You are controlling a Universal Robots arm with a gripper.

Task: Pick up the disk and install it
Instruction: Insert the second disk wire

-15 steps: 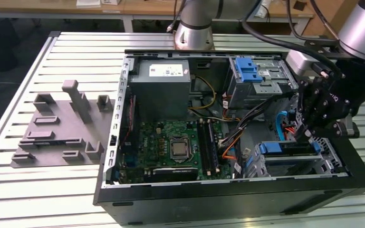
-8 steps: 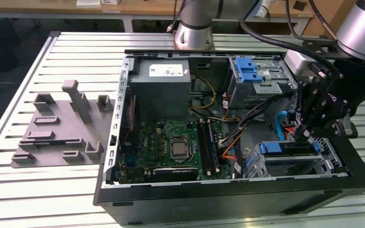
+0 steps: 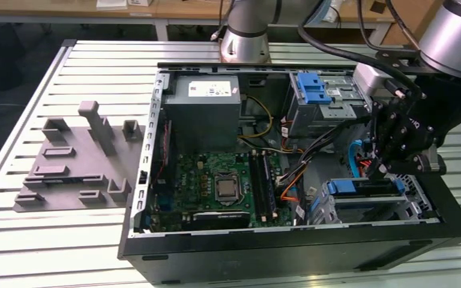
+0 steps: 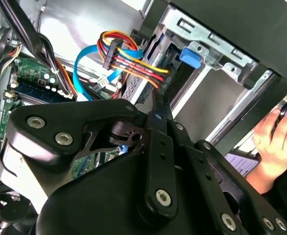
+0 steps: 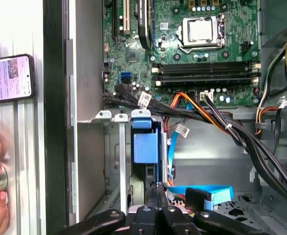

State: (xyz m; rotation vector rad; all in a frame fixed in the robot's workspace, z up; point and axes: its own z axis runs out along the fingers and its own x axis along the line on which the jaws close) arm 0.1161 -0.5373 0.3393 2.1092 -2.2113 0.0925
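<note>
We see the gripper (image 5: 155, 196) closed, fingers pressed together, touching the disk (image 5: 146, 147) seated in its bay; no writing legible.

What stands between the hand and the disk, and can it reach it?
Probably yes. The hand sits right at the disk, which stands edge-on in the drive cage. The cage's open side faces the hand, and the cables run past to one side.

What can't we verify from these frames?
- The disk: mostly hidden in the drive cage in the first wrist view; seating depth unclear.
- The gripper: fingertip contact unreadable in the exterior view, behind its own linkage.
- Power connector: mating end hidden in the second wrist view.
</note>
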